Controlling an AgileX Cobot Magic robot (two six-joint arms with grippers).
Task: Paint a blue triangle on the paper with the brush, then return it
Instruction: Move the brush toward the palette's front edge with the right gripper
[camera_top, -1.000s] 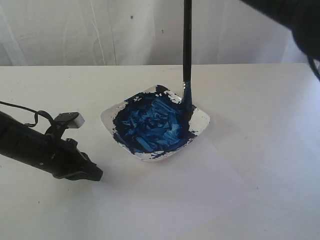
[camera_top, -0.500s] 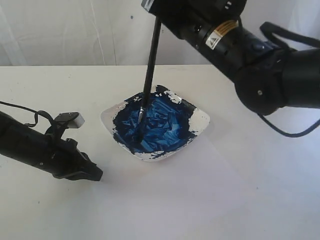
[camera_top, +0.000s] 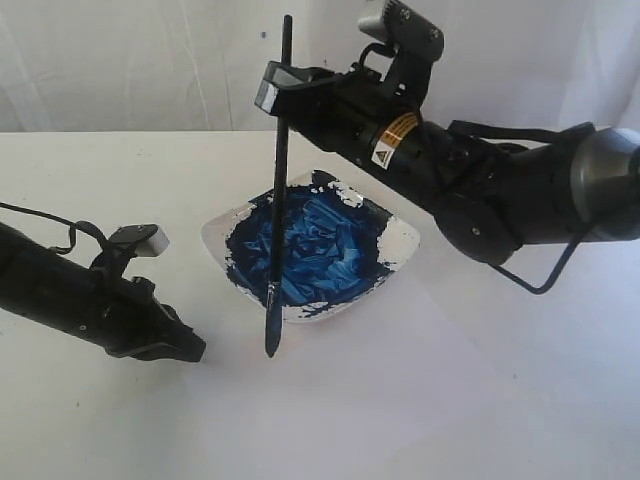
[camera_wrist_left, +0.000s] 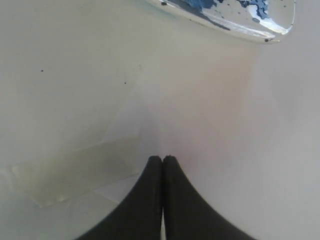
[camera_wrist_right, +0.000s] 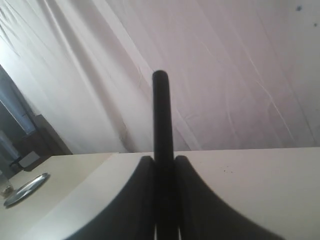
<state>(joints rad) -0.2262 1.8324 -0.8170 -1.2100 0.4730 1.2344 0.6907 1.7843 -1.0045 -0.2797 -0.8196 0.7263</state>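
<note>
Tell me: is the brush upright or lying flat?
Nearly upright: the brush hangs tip-down, gripped by the right gripper, its handle end pointing up.

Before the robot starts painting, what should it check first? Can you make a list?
1. Brush gripped: ok, the right gripper is shut on it.
2. Tip past the dish, over the paper: ok.
3. Tip touching paper: cannot tell.
4. Paper bare, no blue marks: ok.
5. Left gripper out of the way: ok, shut, off beside the dish.
</note>
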